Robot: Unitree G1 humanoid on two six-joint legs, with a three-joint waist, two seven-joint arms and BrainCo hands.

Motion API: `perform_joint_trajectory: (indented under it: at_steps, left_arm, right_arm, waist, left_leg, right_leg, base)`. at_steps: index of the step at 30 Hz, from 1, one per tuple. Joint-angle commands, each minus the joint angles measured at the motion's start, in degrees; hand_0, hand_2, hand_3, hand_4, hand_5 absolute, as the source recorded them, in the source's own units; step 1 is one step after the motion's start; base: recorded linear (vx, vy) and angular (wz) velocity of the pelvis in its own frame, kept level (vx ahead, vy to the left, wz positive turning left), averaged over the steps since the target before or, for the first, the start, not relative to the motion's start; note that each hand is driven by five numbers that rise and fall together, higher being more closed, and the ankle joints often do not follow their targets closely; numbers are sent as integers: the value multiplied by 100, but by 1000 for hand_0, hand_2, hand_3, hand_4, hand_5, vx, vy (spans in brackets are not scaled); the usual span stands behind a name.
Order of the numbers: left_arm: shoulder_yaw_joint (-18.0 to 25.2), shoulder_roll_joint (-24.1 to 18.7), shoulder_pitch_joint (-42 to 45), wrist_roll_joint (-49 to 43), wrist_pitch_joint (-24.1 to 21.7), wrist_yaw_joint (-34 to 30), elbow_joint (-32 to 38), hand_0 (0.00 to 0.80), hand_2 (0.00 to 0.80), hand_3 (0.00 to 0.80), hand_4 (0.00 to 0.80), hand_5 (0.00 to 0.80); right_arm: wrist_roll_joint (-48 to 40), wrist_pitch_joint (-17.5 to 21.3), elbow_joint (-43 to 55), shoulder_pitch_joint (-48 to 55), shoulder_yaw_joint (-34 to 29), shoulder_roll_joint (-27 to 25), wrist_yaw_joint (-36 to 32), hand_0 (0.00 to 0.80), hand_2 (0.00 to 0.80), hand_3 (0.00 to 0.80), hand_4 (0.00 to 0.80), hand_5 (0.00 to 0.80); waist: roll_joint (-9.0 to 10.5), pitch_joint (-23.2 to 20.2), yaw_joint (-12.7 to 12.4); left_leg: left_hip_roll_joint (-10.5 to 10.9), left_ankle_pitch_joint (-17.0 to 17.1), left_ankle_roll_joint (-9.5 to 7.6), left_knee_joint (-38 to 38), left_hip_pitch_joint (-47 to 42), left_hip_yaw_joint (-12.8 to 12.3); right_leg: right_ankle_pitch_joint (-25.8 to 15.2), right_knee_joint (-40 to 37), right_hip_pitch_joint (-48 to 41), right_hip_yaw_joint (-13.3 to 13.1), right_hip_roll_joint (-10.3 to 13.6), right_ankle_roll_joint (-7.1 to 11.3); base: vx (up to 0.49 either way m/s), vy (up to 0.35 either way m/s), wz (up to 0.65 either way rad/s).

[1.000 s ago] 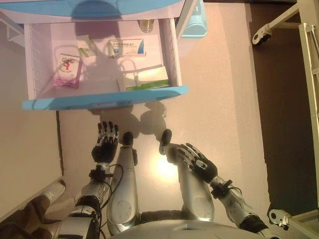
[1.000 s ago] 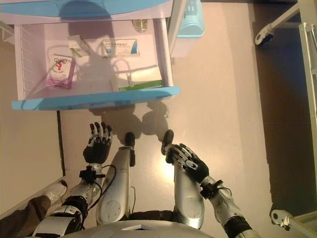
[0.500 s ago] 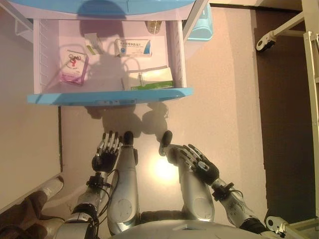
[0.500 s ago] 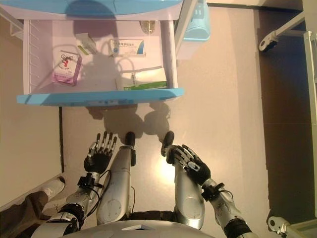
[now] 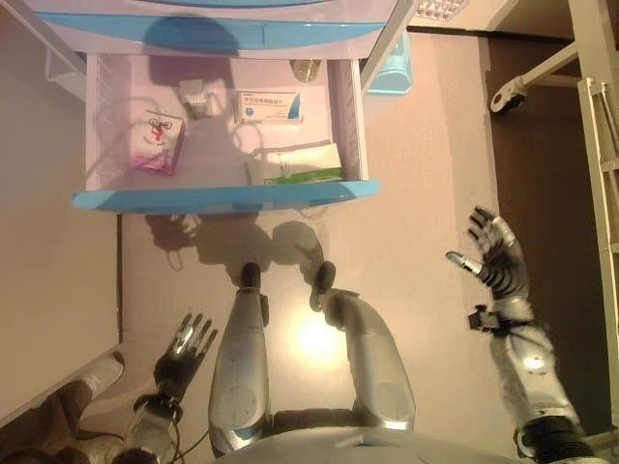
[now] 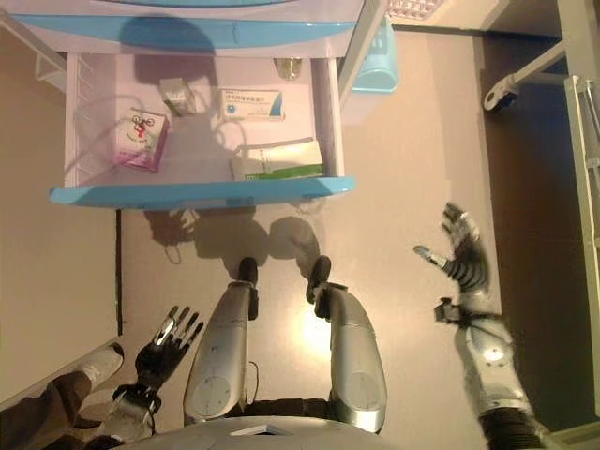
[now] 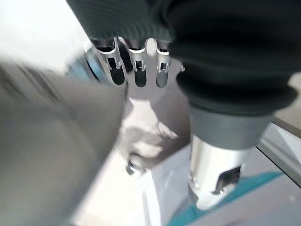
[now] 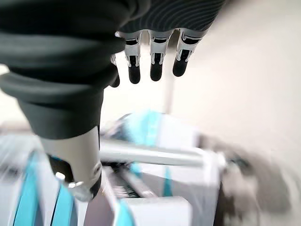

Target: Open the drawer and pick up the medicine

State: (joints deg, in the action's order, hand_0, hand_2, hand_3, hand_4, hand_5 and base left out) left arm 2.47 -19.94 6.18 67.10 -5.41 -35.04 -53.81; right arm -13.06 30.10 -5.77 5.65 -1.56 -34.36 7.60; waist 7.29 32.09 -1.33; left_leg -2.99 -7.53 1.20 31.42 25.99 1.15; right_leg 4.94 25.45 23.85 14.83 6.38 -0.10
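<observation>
Drawer (image 5: 222, 197): pulled fully out of the cabinet, pale inside with a blue front edge nearest the robot

Medicine inside, all lying flat on the drawer bottom:
- white and green box (image 5: 295, 162), front right corner, long axis running side to side along the drawer front, slightly tilted
- white box with blue end (image 5: 268, 105), toward the back, long axis also side to side
- pink box (image 5: 160, 142), left part of the drawer, long axis roughly front to back, leaning a little off square
- small pale packet (image 5: 195, 96), back, just left of the white and blue box
- small round bottle (image 5: 306, 69), back right corner, seen from above

None of these is touched by either hand

Left hand (image 6: 169, 339): low at the robot's left side, well short of the drawer, over the floor (image 5: 416, 174); fingers straight and spread, pointing toward the drawer, holding nothing

Right hand (image 5: 495, 259): raised out to the robot's right, well apart from the drawer, palm turned inward; fingers straight and fanned with the thumb out to the side, holding nothing

Blue bin (image 5: 392, 70): on the floor just right of the drawer's back corner
</observation>
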Motion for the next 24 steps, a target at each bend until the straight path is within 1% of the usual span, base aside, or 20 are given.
perform_joint_trajectory:
  at_steps: [1, 3, 4, 6, 7, 9, 11, 12, 13, 14, 17, 18, 22, 24]
  left_arm:
    - [121, -144, 269, -428, -197, 147, -79, 0, 0, 0, 0, 0]
    - [130, -189, 301, -612, -313, 138, -187, 0, 0, 0, 0, 0]
    - [84, -210, 325, -759, -379, 178, -224, 0, 0, 0, 0, 0]
    - [7, -238, 348, -947, -497, 246, -251, 0, 0, 0, 0, 0]
    - [-36, -259, 345, -989, -491, 291, -244, 0, 0, 0, 0, 0]
    - [-84, -289, 335, -1031, -466, 365, -188, 0, 0, 0, 0, 0]
    - [-148, -334, 333, -1099, -465, 396, -113, 0, 0, 0, 0, 0]
    - [-180, -356, 340, -1133, -503, 404, -74, 0, 0, 0, 0, 0]
    - [-180, -357, 349, -1122, -502, 395, -53, 0, 0, 0, 0, 0]
    - [-217, -372, 354, -1142, -480, 427, -13, 0, 0, 0, 0, 0]
    - [-318, -421, 341, -1229, -483, 532, 150, 0, 0, 0, 0, 0]
    - [-338, -437, 334, -1253, -476, 562, 199, 0, 0, 0, 0, 0]
    - [-410, -505, 331, -1244, -453, 631, 370, 0, 0, 0, 0, 0]
    - [-460, -525, 332, -1196, -427, 714, 504, 0, 0, 0, 0, 0]
  right_arm:
    - [1245, -191, 795, -394, -344, -983, 557, 0, 0, 0, 0, 0]
    - [1534, -494, 1202, -667, -420, -1406, 498, 0, 0, 0, 0, 0]
    - [1578, -735, 1444, -910, -442, -1727, 393, 0, 0, 0, 0, 0]
    - [1689, -948, 1707, -1378, -437, -2119, 50, 0, 0, 0, 0, 0]
    - [1641, -1175, 1859, -1709, -372, -2364, -91, 0, 0, 0, 0, 0]
    - [1503, -1344, 1904, -2280, -174, -2666, -429, 0, 0, 0, 0, 0]
    - [1472, -1549, 1887, -2972, 194, -2892, -630, 0, 0, 0, 0, 0]
    - [1418, -1613, 1851, -3319, 418, -2931, -769, 0, 0, 0, 0, 0]
    - [1422, -1596, 1824, -3464, 524, -2933, -837, 0, 0, 0, 0, 0]
    - [1450, -1695, 1815, -3726, 709, -2951, -910, 0, 0, 0, 0, 0]
    - [1576, -1874, 1681, -4427, 1252, -2871, -1161, 0, 0, 0, 0, 0]
    - [1567, -1869, 1617, -4610, 1408, -2861, -1251, 0, 0, 0, 0, 0]
    - [1571, -1980, 1290, -5175, 1972, -2687, -1490, 0, 0, 0, 0, 0]
    - [1615, -1969, 835, -5540, 2359, -2465, -1626, 0, 0, 0, 0, 0]
  waist:
    - [-194, -230, -21]
    - [-199, -230, -50]
    - [-201, -230, -88]
    - [-210, -230, -166]
    - [-215, -230, -220]
    - [-224, -230, -306]
    - [-231, -230, -425]
    - [-237, -230, -491]
    - [-239, -230, -509]
    - [-249, -230, -580]
    - [-273, -230, -720]
    - [-287, -230, -753]
    - [-340, -230, -914]
    - [-404, -230, -1031]
  left_leg:
    - [132, 90, -369, -1235, -626, -616]
    - [158, 67, -373, -1272, -659, -622]
    - [166, 53, -377, -1291, -669, -623]
    - [188, 48, -371, -1335, -688, -609]
    - [202, 46, -373, -1358, -699, -606]
    - [225, 43, -378, -1389, -706, -592]
    - [266, 32, -390, -1388, -677, -564]
    - [291, 25, -398, -1377, -662, -539]
    - [302, 24, -401, -1371, -654, -525]
    - [317, 18, -410, -1375, -655, -510]
    - [374, 13, -427, -1367, -631, -441]
    - [385, 15, -433, -1363, -619, -424]
    - [444, 19, -449, -1345, -592, -353]
    - [483, 38, -451, -1333, -561, -289]
  right_leg:
    - [97, 875, -128, -110, 121, 592]
    - [49, 779, -176, -122, 130, 629]
    - [35, 704, -208, -122, 141, 636]
    - [-4, 596, -258, -129, 149, 663]
    - [-20, 547, -287, -121, 158, 676]
    - [-23, 488, -319, -116, 158, 682]
    - [-18, 403, -358, -86, 165, 674]
    - [-21, 381, -375, -70, 171, 670]
    - [-24, 375, -382, -61, 173, 669]
    - [-20, 357, -415, -26, 193, 667]
    - [-29, 304, -453, 11, 211, 658]
    - [-17, 296, -457, 25, 218, 649]
    - [24, 228, -524, 107, 257, 616]
    - [51, 222, -541, 164, 289, 585]
  base:
    - [25, 35, -3]
    - [28, 32, -4]
    - [26, 28, -3]
    - [0, 0, 0]
    - [0, 0, 0]
    - [0, 0, 0]
    - [13, 12, 4]
    - [19, 12, 4]
    - [33, 10, 7]
    - [41, 15, 10]
    - [37, 12, 9]
    - [28, 20, 13]
    - [28, 19, 17]
    - [40, 27, 19]
